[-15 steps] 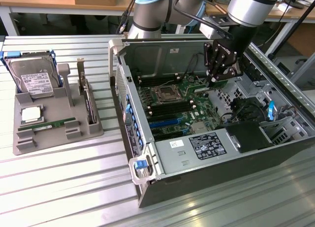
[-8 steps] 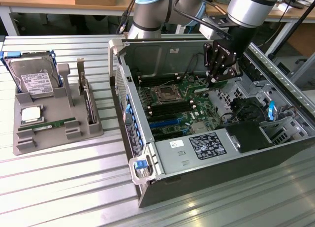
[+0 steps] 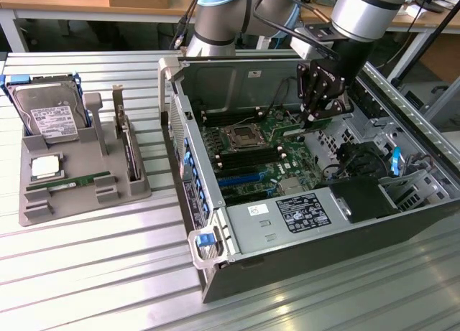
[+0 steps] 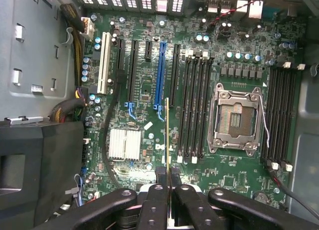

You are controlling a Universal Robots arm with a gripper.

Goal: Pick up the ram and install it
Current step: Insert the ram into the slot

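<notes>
Wrist view showed the gripper (image 4: 168,177) nearly closed, its fingers (image 4: 160,174) pinching the ram (image 4: 167,135) edge-on above the motherboard (image 4: 144,85), beside the black memory slots (image 4: 195,108) and the CPU socket (image 4: 238,117). Exterior view placed the gripper (image 3: 321,114) inside the open case (image 3: 287,230), with a grey tray (image 3: 86,180) on the exterior view's left holding a hard drive (image 3: 50,114).

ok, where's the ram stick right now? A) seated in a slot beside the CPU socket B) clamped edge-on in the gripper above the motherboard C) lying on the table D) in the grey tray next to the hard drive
B: the gripper is shut on the ram, which shows edge-on above the motherboard, not in the slots by the CPU socket.
</notes>
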